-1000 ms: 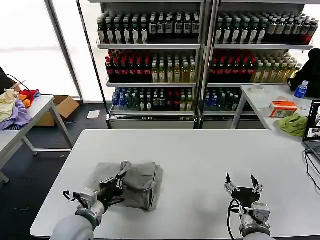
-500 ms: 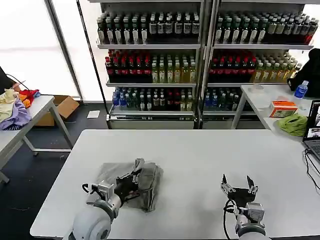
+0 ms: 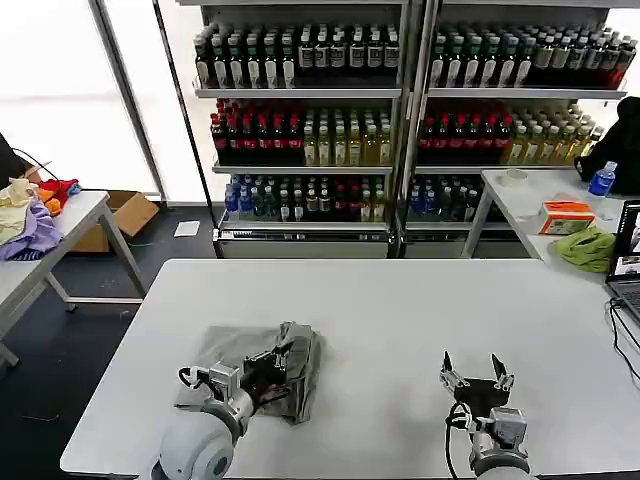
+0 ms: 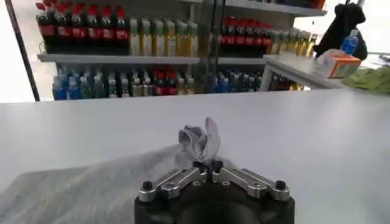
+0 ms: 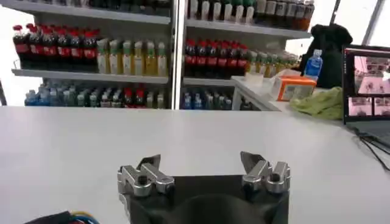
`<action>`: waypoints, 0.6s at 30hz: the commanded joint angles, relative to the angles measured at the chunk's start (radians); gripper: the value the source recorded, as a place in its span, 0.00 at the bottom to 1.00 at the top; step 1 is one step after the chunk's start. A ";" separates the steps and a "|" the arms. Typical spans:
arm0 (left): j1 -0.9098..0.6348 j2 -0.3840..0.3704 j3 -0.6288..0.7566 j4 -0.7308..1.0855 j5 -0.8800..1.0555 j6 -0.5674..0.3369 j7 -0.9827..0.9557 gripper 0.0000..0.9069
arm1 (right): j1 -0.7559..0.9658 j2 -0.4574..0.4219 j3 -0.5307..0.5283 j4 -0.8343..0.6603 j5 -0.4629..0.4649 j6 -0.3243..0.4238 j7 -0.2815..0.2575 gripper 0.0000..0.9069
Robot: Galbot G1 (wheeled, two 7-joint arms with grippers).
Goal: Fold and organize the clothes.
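Left end effector [image 3: 283, 357]: fingers pressed together on a bunched fold of the shirt [image 3: 262, 368], toward the tabletop's near left corner; the wrist view shows the pinched tuft [image 4: 200, 139] standing up above the fingertips.
Shirt: one, light grey, crumpled and partly folded, lying on the tabletop [image 3: 400, 310] inside its near edge, left of centre.
Right end effector [image 3: 472, 374]: fingers spread apart, holding nothing, above the near edge, right of centre and well apart from the shirt.
Writing: no label or brand is readable on the bottles or the shirt.
Tabletop: white and smooth.
Room: two shelf units [image 3: 410, 120] beyond the far edge, each with rows of bottles with red, yellow-green and dark contents.
Side tables: one on the left with purple, yellow and red fabrics [image 3: 28, 212]; one on the right with a lime-green cloth [image 3: 588, 248], an orange box [image 3: 566, 216] and a blue bottle [image 3: 602, 179].
Laptop [image 3: 626, 258]: open, at the tabletop's right edge.
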 commanded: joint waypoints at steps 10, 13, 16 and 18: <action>-0.010 -0.083 -0.019 -0.091 -0.483 -0.046 -0.100 1.00 | 0.024 -0.010 0.002 -0.006 0.006 -0.004 0.014 1.00; -0.012 -0.031 -0.087 -0.126 -0.498 -0.047 -0.114 1.00 | 0.034 -0.025 -0.005 -0.014 0.010 -0.003 0.013 1.00; -0.002 0.039 -0.159 -0.124 -0.401 -0.034 -0.120 1.00 | 0.052 -0.033 -0.018 -0.026 0.016 -0.004 0.010 1.00; 0.021 0.093 -0.210 -0.112 -0.290 -0.024 -0.108 1.00 | 0.064 -0.042 -0.028 -0.033 0.020 -0.004 0.008 1.00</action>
